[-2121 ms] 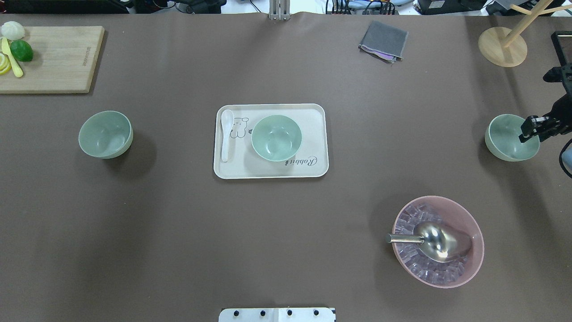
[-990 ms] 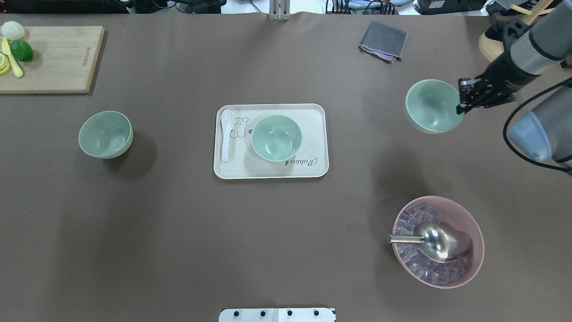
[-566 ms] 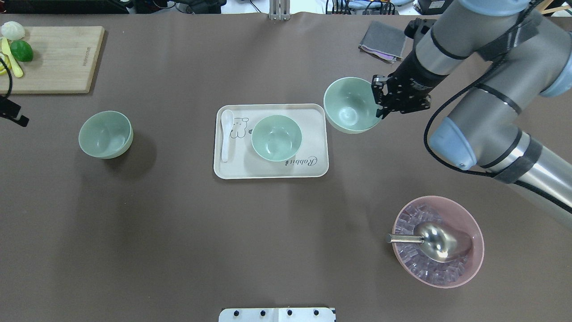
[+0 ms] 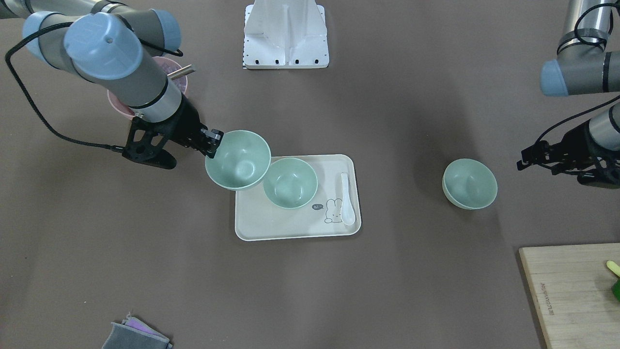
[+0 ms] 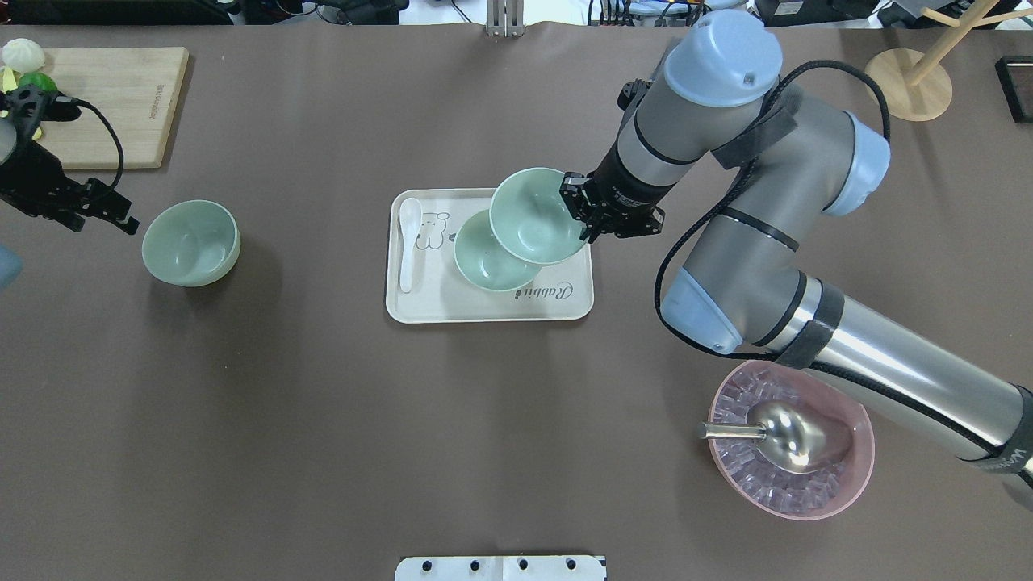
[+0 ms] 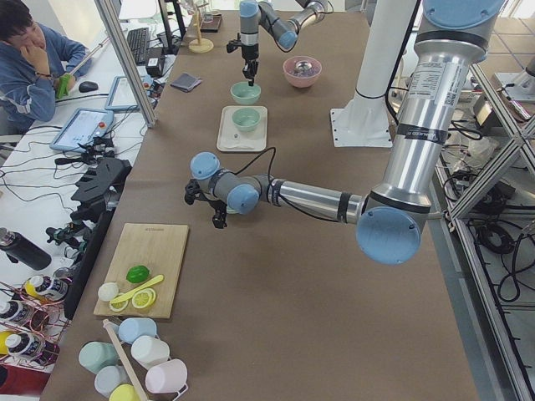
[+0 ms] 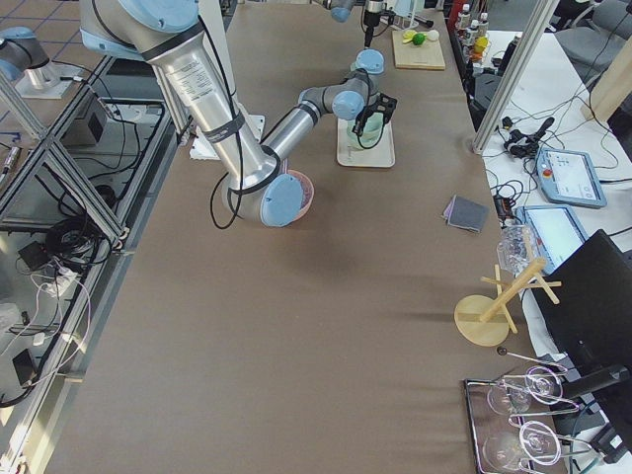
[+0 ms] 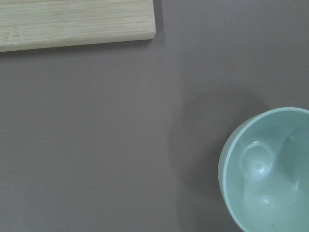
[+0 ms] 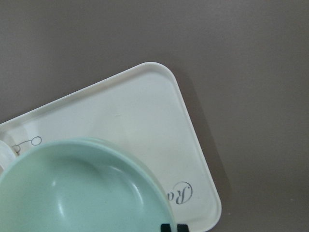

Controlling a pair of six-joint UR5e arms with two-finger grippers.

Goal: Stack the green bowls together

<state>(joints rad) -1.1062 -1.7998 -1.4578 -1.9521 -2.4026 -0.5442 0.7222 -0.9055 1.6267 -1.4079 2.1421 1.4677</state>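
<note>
My right gripper [image 5: 583, 218] is shut on the rim of a green bowl [image 5: 533, 214] and holds it in the air, tilted, over the white tray [image 5: 484, 307]. The held bowl overlaps a second green bowl [image 5: 480, 262] that stands on the tray. In the front view the held bowl [image 4: 237, 160] hangs beside the tray bowl [image 4: 290, 184]. It fills the lower left of the right wrist view [image 9: 82, 193]. A third green bowl [image 5: 191, 242] stands on the table at the left. My left gripper [image 5: 103, 218] is open and empty just left of it.
A white spoon [image 5: 407, 242] lies at the tray's left side. A pink bowl [image 5: 855, 476] with ice and a metal scoop [image 5: 791, 436] stands at the near right. A cutting board [image 5: 105, 105] with fruit is far left, a wooden stand [image 5: 908, 81] far right.
My right gripper has carried its bowl from the table's right side leftward until it hangs over the tray. My left arm has come in from the left toward the left bowl.
</note>
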